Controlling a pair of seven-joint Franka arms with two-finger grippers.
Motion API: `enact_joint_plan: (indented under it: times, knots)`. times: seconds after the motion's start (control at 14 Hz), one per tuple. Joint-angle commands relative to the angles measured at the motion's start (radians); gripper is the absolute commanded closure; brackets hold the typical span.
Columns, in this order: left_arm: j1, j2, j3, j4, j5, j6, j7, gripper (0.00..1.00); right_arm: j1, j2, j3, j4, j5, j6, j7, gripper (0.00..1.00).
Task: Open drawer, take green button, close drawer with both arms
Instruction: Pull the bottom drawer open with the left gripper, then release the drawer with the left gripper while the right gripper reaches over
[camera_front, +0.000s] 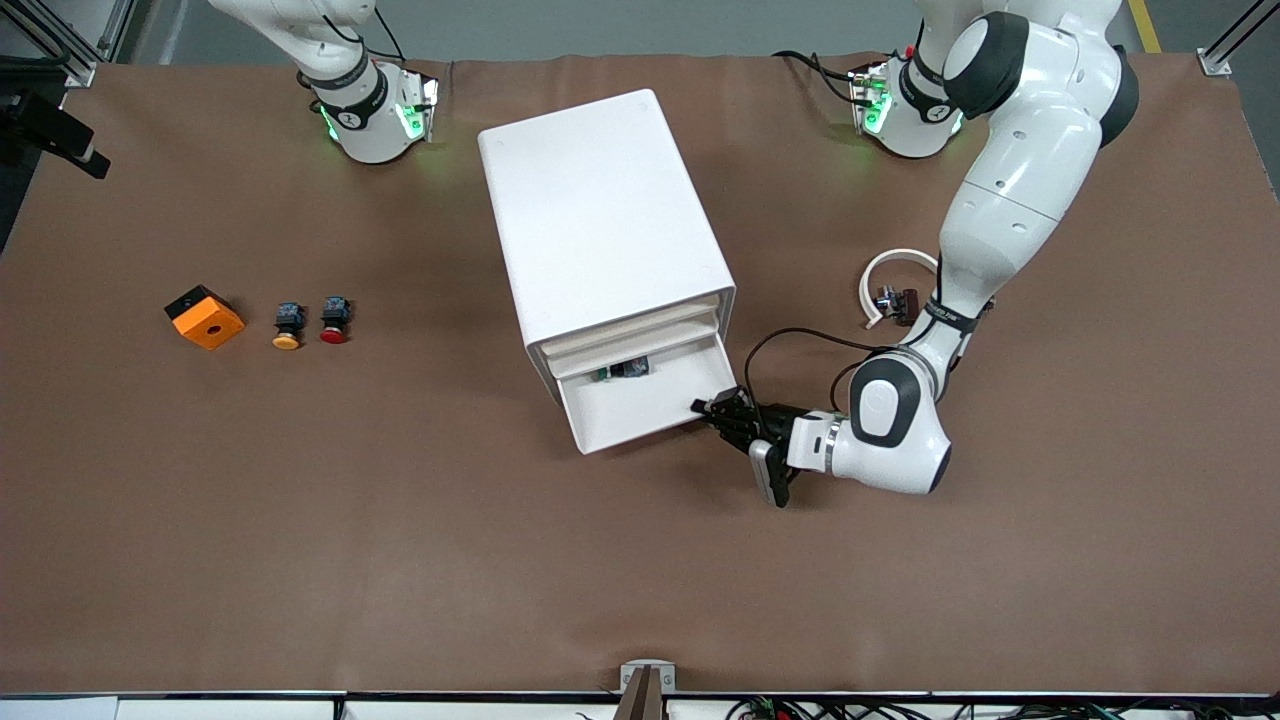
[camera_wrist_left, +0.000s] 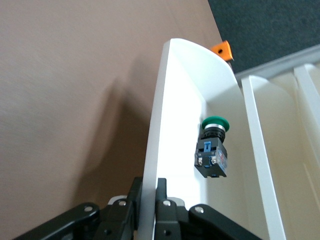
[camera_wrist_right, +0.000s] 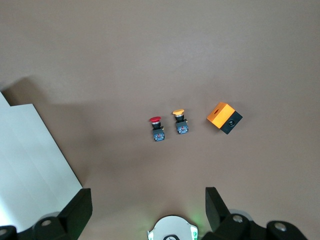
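The cabinet (camera_front: 605, 240) has its lowest drawer (camera_front: 650, 405) partly out, and the left gripper (camera_front: 722, 410) is clenched on the drawer's front wall near its corner; a straight, level pull would likely keep it from jamming. The right gripper (camera_wrist_right: 149, 207) waits with jaws wide above the table. The green button (camera_wrist_left: 214, 147) lies alone in the drawer, near its back.

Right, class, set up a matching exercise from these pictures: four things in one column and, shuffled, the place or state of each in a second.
1. button
2. left gripper
3. right gripper
4. orange block

A. open, high over the table
B. lying in the pulled-out drawer
C. on the table toward the right arm's end
D. shut on the drawer's front wall

Pairs: 1-B, 2-D, 3-A, 4-C
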Motion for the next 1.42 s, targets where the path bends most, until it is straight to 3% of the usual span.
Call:
enact_joint_plan:
  times: [0.0, 0.5, 0.71, 0.78, 0.85, 0.93, 1.0, 1.07, 1.35]
  knots:
    - [-0.016, 0.02, 0.032, 0.035, 0.003, 0.181, 0.016, 0.98, -0.032, -0.007, 0.006, 0.004, 0.023, 0.009, 0.011, 0.0]
    - [0.018, 0.024, 0.042, 0.064, 0.003, 0.319, 0.017, 0.99, -0.021, 0.009, 0.015, 0.034, 0.026, 0.029, 0.009, 0.0]
    - [0.016, 0.024, 0.042, 0.064, 0.001, 0.393, 0.016, 0.96, -0.021, 0.062, 0.016, 0.085, 0.03, 0.026, 0.014, 0.0]
    - [0.016, 0.024, 0.039, 0.064, 0.001, 0.395, 0.014, 0.86, -0.017, 0.062, 0.016, 0.088, 0.03, 0.027, 0.012, 0.0]
    - [0.016, 0.023, 0.036, 0.063, -0.005, 0.395, 0.013, 0.69, -0.009, 0.065, 0.016, 0.1, 0.03, 0.032, 0.014, 0.0]
    - [0.016, 0.021, 0.036, 0.061, -0.025, 0.395, 0.011, 0.4, 0.023, 0.071, 0.021, 0.103, 0.022, 0.055, 0.041, 0.0]
    - [0.016, 0.021, 0.035, 0.059, -0.054, 0.395, 0.011, 0.14, 0.072, 0.085, 0.024, 0.105, 0.011, 0.07, 0.189, 0.0]
    - [0.015, 0.02, 0.035, 0.058, -0.077, 0.395, 0.011, 0.0, 0.098, 0.093, 0.024, 0.109, 0.016, 0.07, 0.411, 0.0]
    - [0.016, -0.003, 0.033, 0.058, -0.105, 0.39, -0.007, 0.0, 0.196, 0.145, 0.026, 0.114, 0.031, 0.073, 0.906, 0.0]
